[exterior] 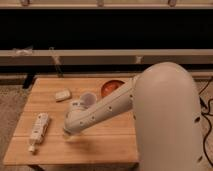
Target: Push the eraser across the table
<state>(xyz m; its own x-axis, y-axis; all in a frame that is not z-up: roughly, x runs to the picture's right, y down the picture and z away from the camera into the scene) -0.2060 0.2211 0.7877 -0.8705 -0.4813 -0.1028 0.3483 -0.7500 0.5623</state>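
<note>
The light-brown wooden table (110, 142) has a plank-striped top. My white arm reaches over it from the right. The gripper (69, 132) hangs at the arm's end, low over the table's left-middle, to the right of the white bottle. The black eraser does not show in the camera view; it may be hidden under the arm or the gripper.
A long white bottle (38, 130) lies near the left edge. A small whitish block (62, 95) lies at the back left. A pale cup (88, 100) stands just behind the arm, and a red bowl (111, 87) sits at the back. My arm's bulky body (167, 120) covers the table's right side.
</note>
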